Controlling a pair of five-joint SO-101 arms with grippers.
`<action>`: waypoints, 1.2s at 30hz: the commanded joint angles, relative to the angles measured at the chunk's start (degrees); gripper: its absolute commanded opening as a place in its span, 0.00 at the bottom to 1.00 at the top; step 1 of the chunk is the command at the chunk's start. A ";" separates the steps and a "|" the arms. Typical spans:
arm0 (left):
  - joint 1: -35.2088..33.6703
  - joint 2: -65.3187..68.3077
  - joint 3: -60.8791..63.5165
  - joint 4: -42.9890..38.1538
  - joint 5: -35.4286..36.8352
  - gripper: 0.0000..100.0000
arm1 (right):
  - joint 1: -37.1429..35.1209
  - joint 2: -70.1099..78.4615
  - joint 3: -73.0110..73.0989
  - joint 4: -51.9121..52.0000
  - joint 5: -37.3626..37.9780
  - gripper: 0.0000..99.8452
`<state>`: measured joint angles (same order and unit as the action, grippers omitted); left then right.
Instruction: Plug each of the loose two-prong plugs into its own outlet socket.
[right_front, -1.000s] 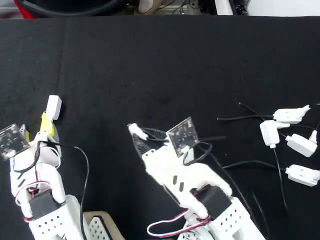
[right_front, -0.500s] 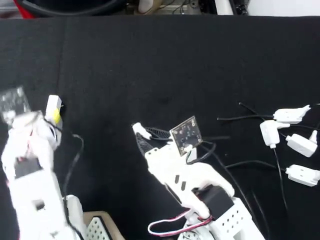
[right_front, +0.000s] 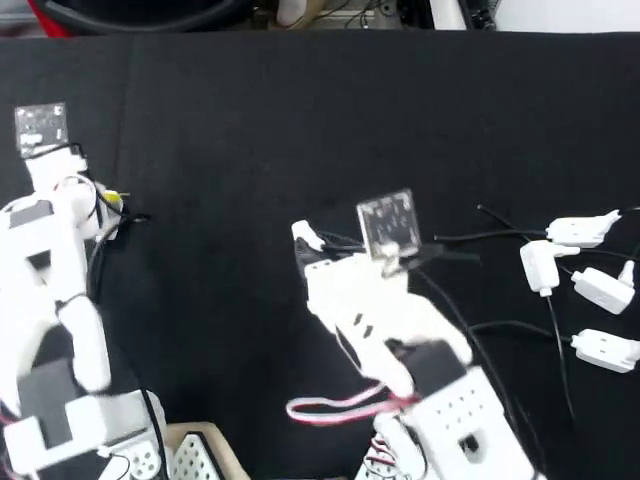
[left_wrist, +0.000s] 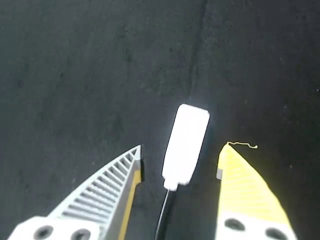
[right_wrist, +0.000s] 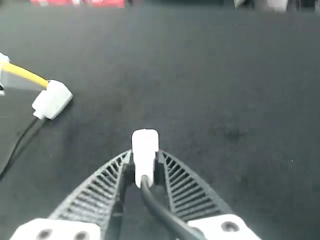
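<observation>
left claw (left_wrist: 183, 146) has swung away, gaping around a white rectangular socket (left_wrist: 186, 132); right claw (right_wrist: 145, 156) pinches a white black-corded plug (right_wrist: 145, 141), not socketed yet.

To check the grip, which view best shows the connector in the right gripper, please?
The right wrist view: the connector sits close up, clamped in the right gripper. The high view gives its tip past the arm. The left wrist view has another connector.

Got the right gripper (right_front: 309, 246) midway across the black table (right_front: 300, 120) pinching a white plug (right_front: 304, 236), left arm (right_front: 50, 250) by the left edge, corded white pieces (right_front: 541, 265) clustered far right.
</observation>
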<state>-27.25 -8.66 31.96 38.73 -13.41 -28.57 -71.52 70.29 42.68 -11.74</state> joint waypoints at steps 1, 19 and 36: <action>0.66 7.21 -10.77 1.49 -1.14 0.25 | 0.88 12.79 -7.69 -0.35 -0.35 0.01; 0.57 40.53 -49.45 24.35 -6.86 0.24 | 0.88 19.65 -10.42 -0.44 -0.09 0.01; 16.75 40.18 -59.30 52.40 -6.95 0.03 | 7.91 20.18 -13.14 0.26 -1.41 0.01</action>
<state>-18.64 36.09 -25.10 85.93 -20.26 -25.32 -51.38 61.49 42.68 -11.74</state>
